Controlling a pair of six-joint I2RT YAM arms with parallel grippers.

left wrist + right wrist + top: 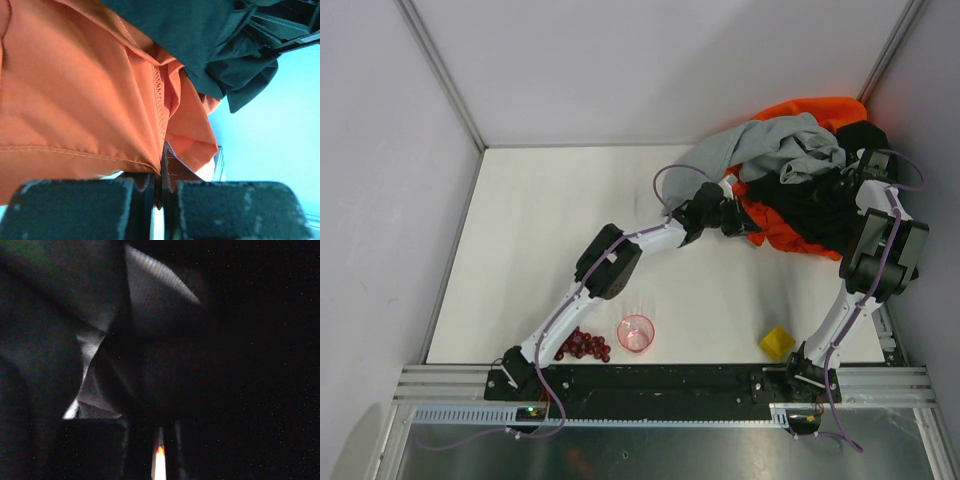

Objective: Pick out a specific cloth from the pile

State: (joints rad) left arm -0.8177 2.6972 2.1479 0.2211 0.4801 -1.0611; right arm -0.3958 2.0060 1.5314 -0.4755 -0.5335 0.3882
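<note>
The pile [800,170] lies in the far right corner: a light grey sweatshirt [775,145] on top, black cloth [815,205] in the middle, bright orange cloth [820,108] behind. The deep red-orange cloth [770,232] sticks out from the pile's near left edge. My left gripper [738,222] is at that edge. In the left wrist view it [160,192] is shut on a hemmed fold of the cloth [85,100], with black cloth [200,35] above. My right gripper [850,180] is pressed into the pile's right side. Dark cloth [150,305] fills its view, where the gripper [159,440] is shut.
Near the front edge stand a pink cup [636,333], a cluster of small dark red balls [582,345] to its left, and a yellow block [777,343] by the right arm's base. White walls close in the table at the back and both sides.
</note>
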